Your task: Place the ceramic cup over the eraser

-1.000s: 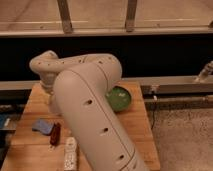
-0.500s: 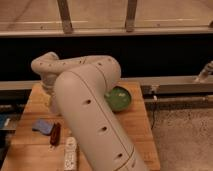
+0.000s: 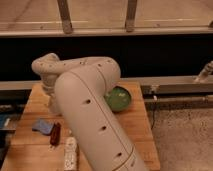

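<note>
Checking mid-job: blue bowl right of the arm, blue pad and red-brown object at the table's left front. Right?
No: the camera view shows the bowl is green, not blue. It does sit right of the arm, with the blue pad and red-brown object at the table's left front. The end effector hangs over the table's left rear.

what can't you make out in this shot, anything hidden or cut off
Ceramic cup and eraser: neither shows in the camera view; the arm's big link covers the middle of the table.
Tool: below the wrist over the table's left rear, mostly hidden by that link.
Green bowl: left part behind the arm.
White object: cut off by the bottom edge, unidentifiable.
</note>
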`<state>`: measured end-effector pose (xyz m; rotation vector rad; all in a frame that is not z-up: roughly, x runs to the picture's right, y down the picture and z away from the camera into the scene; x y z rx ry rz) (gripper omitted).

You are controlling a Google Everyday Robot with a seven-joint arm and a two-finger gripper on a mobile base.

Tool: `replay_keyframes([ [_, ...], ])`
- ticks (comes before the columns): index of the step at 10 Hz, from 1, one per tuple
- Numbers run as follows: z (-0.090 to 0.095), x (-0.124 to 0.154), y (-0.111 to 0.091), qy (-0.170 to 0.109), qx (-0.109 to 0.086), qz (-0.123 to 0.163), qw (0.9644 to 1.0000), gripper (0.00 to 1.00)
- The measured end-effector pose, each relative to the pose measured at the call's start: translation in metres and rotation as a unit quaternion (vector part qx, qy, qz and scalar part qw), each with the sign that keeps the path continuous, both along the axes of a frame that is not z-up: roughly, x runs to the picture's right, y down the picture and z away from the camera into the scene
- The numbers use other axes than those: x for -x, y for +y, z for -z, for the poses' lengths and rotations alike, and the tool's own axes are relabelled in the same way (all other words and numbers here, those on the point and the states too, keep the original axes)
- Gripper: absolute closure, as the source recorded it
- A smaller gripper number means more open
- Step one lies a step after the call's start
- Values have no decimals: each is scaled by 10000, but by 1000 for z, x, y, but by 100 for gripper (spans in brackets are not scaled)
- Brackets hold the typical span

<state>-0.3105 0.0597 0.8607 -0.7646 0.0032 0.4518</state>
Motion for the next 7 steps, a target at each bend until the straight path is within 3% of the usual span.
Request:
replay_keyframes([
  [2, -1, 0, 1, -8, 4, 4, 10000, 35],
  [7, -1, 3, 5, 27, -64, 111, 9999, 85],
])
